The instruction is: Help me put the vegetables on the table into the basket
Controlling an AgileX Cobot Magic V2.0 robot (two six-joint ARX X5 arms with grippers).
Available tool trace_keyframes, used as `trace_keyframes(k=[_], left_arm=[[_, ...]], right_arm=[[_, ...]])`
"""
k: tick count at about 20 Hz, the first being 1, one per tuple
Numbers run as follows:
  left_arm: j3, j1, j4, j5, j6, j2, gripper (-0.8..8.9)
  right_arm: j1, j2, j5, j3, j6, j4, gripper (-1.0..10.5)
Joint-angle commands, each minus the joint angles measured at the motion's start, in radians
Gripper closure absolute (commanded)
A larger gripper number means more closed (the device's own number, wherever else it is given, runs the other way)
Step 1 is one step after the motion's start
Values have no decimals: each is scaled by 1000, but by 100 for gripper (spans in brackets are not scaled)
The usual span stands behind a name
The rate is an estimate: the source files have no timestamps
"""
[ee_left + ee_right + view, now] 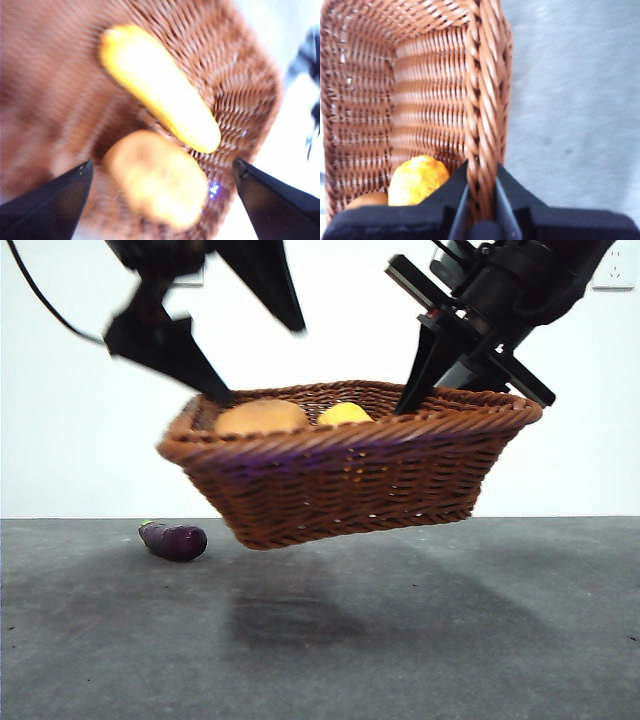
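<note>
The woven basket (350, 480) hangs tilted above the table (450, 620), its shadow on the surface below. My right gripper (481, 192) is shut on the braided rim (482, 100) at the basket's right end (450, 380). Inside lie the yellow corn (160, 90) (344, 414) (417, 180) and the brown-orange potato (157, 177) (262, 417) (367, 200). My left gripper (162, 162) (255, 350) hovers open over the basket's left end, its jaws clear of the potato on both sides. The purple eggplant (173, 540) lies on the table, left of and below the basket.
A white wall stands behind the table. A black cable (40, 300) hangs at the upper left. Grey table surface (570, 100) shows beside the basket in the right wrist view.
</note>
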Motion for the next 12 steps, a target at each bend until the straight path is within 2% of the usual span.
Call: trace_keyframes(k=[1, 5, 9, 12], left_arm=[[53, 71, 3, -61, -61, -48, 343], [146, 219, 49, -208, -126, -46, 342], [146, 327, 109, -201, -225, 67, 342], [188, 352, 115, -200, -279, 208, 342]], right_arm=[[-32, -22, -23, 3, 8, 16, 959], [-107, -85, -22, 67, -48, -55, 958], [-180, -152, -19, 208, -138, -181, 958], [-199, -183, -18, 291, -176, -248, 958]])
